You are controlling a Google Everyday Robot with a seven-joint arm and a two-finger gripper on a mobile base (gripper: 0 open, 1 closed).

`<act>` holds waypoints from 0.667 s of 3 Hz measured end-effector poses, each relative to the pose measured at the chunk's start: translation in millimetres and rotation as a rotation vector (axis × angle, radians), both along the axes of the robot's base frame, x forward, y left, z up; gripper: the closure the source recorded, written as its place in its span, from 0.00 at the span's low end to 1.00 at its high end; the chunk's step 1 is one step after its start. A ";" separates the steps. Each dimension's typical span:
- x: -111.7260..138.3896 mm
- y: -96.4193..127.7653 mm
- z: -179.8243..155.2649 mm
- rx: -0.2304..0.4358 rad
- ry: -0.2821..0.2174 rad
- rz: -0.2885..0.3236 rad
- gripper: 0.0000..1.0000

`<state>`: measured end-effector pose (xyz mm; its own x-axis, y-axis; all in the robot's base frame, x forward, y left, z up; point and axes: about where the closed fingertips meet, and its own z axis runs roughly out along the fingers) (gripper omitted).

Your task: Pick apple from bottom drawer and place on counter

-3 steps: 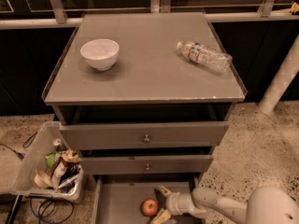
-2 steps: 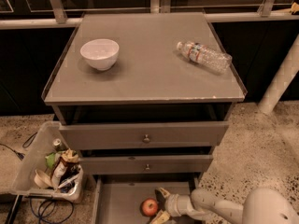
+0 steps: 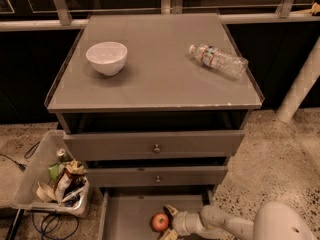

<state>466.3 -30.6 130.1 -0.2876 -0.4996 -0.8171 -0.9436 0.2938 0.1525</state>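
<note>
Lying in the shallow grey bottom drawer (image 3: 127, 216) under the glossy grey counter's (image 3: 160, 86) front edge is a small red apple (image 3: 159, 222). The pale two-finger gripper (image 3: 168, 222) just beside it is spread wide, holding nothing.

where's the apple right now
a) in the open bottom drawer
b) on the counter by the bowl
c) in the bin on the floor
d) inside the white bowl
A: the apple sits on the floor of the pulled-out bottom drawer, with the gripper open right beside it, while the counter carries the white bowl and a plastic bottle.
</note>
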 end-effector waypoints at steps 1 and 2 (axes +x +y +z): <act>0.0 0.0 0.0 0.000 0.000 0.000 0.19; 0.0 0.0 0.0 0.000 0.000 0.000 0.41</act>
